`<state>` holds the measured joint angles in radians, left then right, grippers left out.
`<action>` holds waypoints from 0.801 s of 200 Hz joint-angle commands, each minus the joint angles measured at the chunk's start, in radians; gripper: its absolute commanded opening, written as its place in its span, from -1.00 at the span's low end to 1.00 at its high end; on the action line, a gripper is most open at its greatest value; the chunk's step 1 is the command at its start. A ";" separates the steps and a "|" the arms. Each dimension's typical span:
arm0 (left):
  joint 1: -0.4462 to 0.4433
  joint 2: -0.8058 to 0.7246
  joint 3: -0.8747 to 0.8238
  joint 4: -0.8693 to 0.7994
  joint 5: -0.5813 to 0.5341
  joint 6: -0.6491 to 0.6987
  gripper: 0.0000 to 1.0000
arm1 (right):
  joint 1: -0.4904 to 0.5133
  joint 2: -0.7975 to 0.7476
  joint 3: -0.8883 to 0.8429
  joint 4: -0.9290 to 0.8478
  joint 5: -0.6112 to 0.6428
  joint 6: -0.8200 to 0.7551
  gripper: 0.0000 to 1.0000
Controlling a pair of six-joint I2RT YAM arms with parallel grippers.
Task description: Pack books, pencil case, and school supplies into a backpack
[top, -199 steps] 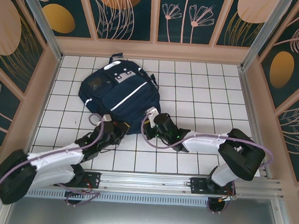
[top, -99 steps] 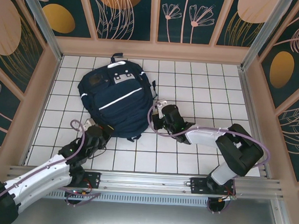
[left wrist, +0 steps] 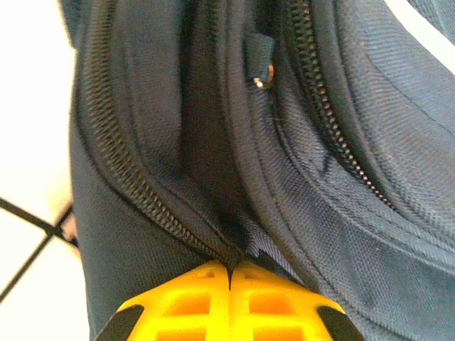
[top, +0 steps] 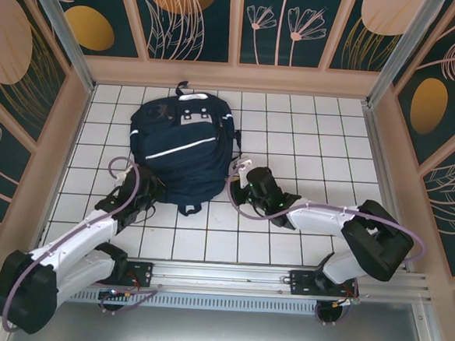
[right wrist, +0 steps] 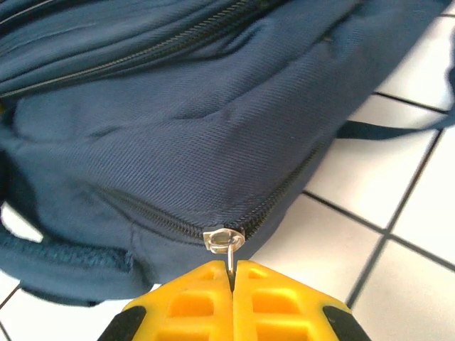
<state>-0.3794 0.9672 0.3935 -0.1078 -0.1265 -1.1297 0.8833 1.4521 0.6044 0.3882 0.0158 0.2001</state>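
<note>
The white-tiled desk [top: 307, 145] carried one backpack [top: 178, 147], navy blue and lying flat towards the far left of the middle, its top end away from the arms. It was the only container there. One zipper, by the left gripper, gaped open, but what lay inside could not be seen. Across its face ran one thin white stripe [top: 180, 149], and white patches [top: 191, 109] sat near its top.

Two arms reached in from the near edge, one to each side of the backpack. The left gripper [top: 142, 184] lay at the near left corner of the backpack. In the left wrist view its yellow fingers [left wrist: 192, 298] were pressed together, tips against the cloth where a zipper line ended. Whether a fold was caught between them could not be told. Two zipper lines ran up the fabric there, with one small cloth tab [left wrist: 259, 60] between them.

The right gripper [top: 241, 170] lay at the backpack's right side. Its fingers [right wrist: 192, 302] were closed, pinching the one metal zipper pull [right wrist: 226, 240] low on the side wall.
</note>
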 commanded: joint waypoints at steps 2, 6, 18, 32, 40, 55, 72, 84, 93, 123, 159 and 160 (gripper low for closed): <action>0.108 0.057 0.047 0.042 -0.072 0.149 -1.00 | 0.069 0.002 0.010 0.014 0.095 0.048 -1.00; 0.123 0.064 0.049 0.047 -0.064 0.160 -1.00 | 0.083 0.014 0.022 0.015 0.095 0.052 -1.00; 0.155 0.079 0.061 0.046 -0.052 0.188 -1.00 | 0.116 0.054 0.061 0.017 0.084 0.061 -1.00; 0.173 0.074 0.078 0.027 -0.040 0.210 -0.92 | 0.141 0.099 0.102 0.018 0.088 0.068 -1.00; 0.173 0.058 0.083 0.017 -0.020 0.212 -0.65 | 0.148 0.123 0.126 0.015 0.088 0.070 -1.00; 0.173 -0.001 0.075 0.006 0.036 0.207 -0.31 | 0.153 0.155 0.159 0.015 0.075 0.071 -1.00; 0.173 -0.094 0.047 -0.028 0.093 0.180 -0.19 | 0.158 0.184 0.194 0.016 0.055 0.064 -1.00; 0.172 -0.166 0.020 -0.051 0.145 0.145 -0.14 | 0.161 0.203 0.213 0.014 0.052 0.062 -1.00; 0.170 -0.216 -0.002 -0.067 0.187 0.117 -0.14 | 0.160 0.213 0.224 0.014 0.051 0.057 -1.00; 0.146 -0.390 -0.101 -0.091 0.290 0.001 -0.15 | 0.156 0.233 0.245 0.015 0.072 0.052 -1.00; 0.033 -0.434 -0.182 -0.051 0.287 -0.089 -0.13 | 0.155 0.246 0.261 0.014 0.067 0.056 -1.00; 0.030 -0.432 -0.185 -0.047 0.286 -0.092 -0.13 | 0.155 0.245 0.262 0.015 0.067 0.056 -1.00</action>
<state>-0.2859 0.5346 0.2600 -0.1665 0.1280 -1.1290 1.0344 1.6836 0.8204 0.3820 0.0784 0.2493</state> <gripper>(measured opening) 0.423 0.054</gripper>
